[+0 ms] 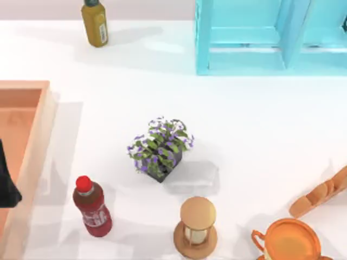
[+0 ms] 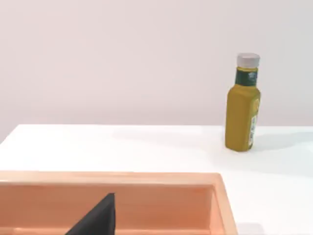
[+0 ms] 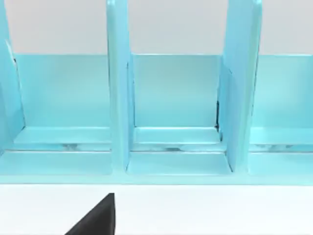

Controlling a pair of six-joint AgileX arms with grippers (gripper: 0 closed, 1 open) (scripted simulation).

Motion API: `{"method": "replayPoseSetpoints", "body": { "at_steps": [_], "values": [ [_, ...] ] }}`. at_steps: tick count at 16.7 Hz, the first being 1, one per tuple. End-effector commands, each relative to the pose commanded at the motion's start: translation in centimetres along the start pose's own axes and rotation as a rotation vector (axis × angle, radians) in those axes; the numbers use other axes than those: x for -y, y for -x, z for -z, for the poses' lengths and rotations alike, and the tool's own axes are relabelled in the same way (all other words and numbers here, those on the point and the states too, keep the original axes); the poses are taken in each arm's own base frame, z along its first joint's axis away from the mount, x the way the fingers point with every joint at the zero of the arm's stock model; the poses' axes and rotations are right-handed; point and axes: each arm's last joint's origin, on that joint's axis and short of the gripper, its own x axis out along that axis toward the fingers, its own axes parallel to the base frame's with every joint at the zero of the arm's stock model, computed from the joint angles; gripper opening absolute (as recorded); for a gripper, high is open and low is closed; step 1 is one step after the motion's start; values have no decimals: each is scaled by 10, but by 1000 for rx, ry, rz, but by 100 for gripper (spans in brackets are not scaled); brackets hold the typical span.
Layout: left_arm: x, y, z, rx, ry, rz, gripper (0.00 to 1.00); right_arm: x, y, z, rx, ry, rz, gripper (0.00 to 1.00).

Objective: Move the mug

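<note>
- Worktop (image 1: 260, 124): white, flat, carrying every item listed below.
- Shelf unit (image 1: 271, 38): turquoise, with upright dividers, at 1 o'clock on the worktop against the far edge; the right wrist view faces its open compartments (image 3: 176, 93).
- Wooden tray (image 1: 24, 157): pale orange, raised walls, at 9 o'clock along the left edge; its far wall also shows in the left wrist view (image 2: 122, 178).
- Left arm: a dark part of it (image 1: 6, 184) overlaps the tray at 8 o'clock; whether its gripper is wide or narrow, I cannot tell.
- Potted plant (image 1: 160, 149): purple flowers and green leaves in a dark square pot, at the centre.
- Mug (image 1: 287, 241): glossy orange, thick rim, loop handle turned toward 9 o'clock; stands at 5 o'clock, partly cut by the near edge, just beside the bread.
- Bread (image 1: 322, 192): long orange-brown loaf, slanted, at 4 o'clock.
- Red bottle (image 1: 92, 208): red cap, labelled, at 7 o'clock, near the tray.
- Hourglass (image 1: 197, 227): tan wood, round top, upright at 6 o'clock, between red bottle and mug.
- Yellow bottle (image 1: 95, 21): dark neck band, at 11 o'clock; upright with grey cap in the left wrist view (image 2: 243, 105).
</note>
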Motion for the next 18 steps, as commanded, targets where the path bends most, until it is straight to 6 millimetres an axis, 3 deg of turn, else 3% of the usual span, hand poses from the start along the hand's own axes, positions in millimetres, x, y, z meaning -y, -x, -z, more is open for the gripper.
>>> {"method": "replayPoseSetpoints", "body": {
  "at_steps": [5, 10, 15, 18],
  "values": [
    [0, 0, 0, 0, 0, 0, 100, 2, 0, -11, -56, 14, 14, 100],
    [0, 0, 0, 0, 0, 0, 100, 9, -15, -60, -320, 62, 68, 100],
    [0, 0, 0, 0, 0, 0, 100, 29, -72, -111, -731, 93, 103, 100],
    [0, 0, 0, 0, 0, 0, 100, 49, -123, -123, -994, 87, 100, 100]
  ]
}}
